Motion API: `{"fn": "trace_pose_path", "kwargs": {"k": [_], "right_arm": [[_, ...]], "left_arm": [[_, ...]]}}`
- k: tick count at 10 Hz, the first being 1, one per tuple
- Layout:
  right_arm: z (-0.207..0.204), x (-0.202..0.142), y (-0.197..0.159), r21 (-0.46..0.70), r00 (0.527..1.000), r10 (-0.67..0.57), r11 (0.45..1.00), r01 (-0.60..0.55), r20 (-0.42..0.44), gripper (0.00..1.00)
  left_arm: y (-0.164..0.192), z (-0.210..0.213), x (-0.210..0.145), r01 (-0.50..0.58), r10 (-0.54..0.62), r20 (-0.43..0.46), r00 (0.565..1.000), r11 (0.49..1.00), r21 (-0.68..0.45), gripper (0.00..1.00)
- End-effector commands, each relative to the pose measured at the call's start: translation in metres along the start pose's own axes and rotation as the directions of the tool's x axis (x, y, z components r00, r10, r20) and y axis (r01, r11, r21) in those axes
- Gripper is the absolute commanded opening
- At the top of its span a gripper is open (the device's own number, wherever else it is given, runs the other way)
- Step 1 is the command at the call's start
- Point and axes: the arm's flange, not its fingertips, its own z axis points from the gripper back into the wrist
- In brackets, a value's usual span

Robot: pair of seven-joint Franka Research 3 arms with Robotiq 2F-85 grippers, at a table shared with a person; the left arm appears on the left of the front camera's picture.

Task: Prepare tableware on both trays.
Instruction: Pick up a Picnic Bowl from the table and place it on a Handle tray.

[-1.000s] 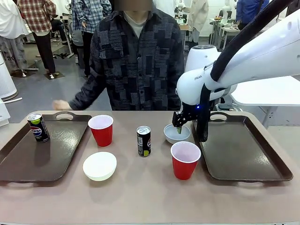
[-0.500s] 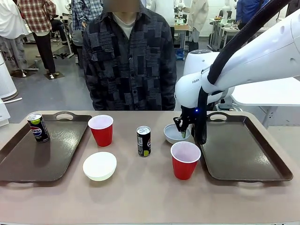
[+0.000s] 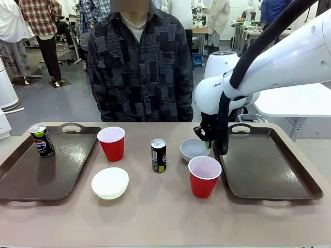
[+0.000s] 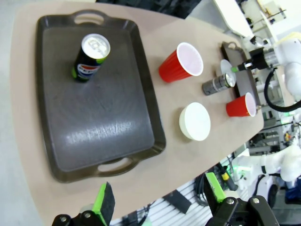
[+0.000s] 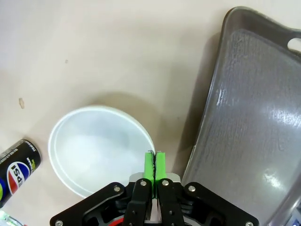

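Front view: two trays, two red cups [image 3: 111, 143] [image 3: 204, 176], two white bowls [image 3: 109, 183] [image 3: 192, 149], two cans. The Pepsi can [image 3: 42, 140] stands on the left tray [image 3: 20, 181]; the second can [image 3: 158, 155] stands on the table [image 3: 155, 217].

Left wrist view: the left gripper [image 4: 158, 192] gapes wide off the near end of the left tray.

Right wrist view: the right gripper [image 5: 154, 157] pinches the far bowl's [image 5: 94, 146] rim beside the right tray [image 5: 244, 117]; the second can reads "Pepsi".

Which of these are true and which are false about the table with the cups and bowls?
1. A soda can stands on the left tray. True.
2. Both red cups sit on trays. False: both stand on the table, between the trays.
3. The right pincer pinches the rim of a white bowl. True.
4. The left pincer holds a can. False: it is open and holds nothing.
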Motion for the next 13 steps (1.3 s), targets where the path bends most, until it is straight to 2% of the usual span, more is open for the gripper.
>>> {"fn": "trace_pose_path", "kwargs": {"k": [1,3,5,7,10,13], "right_arm": [[0.005,0.001,-0.001,0.015,1.0,-0.02,1.0,0.02,-0.007,0.0],[0.031,-0.015,-0.001,0.031,1.0,0.0,1.0,0.0,-0.011,0.0],[0.103,-0.048,-0.002,0.064,0.998,0.026,0.997,-0.03,0.063,0.0],[0.144,-0.074,-0.01,0.054,0.995,0.017,0.998,-0.023,0.102,0.0],[0.15,-0.094,-0.046,0.035,0.997,-0.05,0.998,0.048,0.059,0.0],[0.152,-0.124,-0.103,0.038,0.994,-0.098,0.995,0.096,0.055,0.0]], "left_arm": [[0.0,0.001,0.0,-0.007,0.007,0.005,1.0,1.0,-0.011,1.0],[0.0,0.001,0.0,-0.007,0.007,0.005,1.0,1.0,-0.011,1.0],[0.0,0.001,0.0,-0.007,0.007,0.005,1.0,1.0,-0.011,1.0],[0.0,0.001,0.0,-0.007,0.007,0.005,1.0,1.0,-0.011,1.0],[0.0,0.001,0.0,-0.007,0.007,0.005,1.0,1.0,-0.011,1.0],[0.0,0.001,0.0,-0.007,0.007,0.005,1.0,1.0,-0.011,1.0]]}}
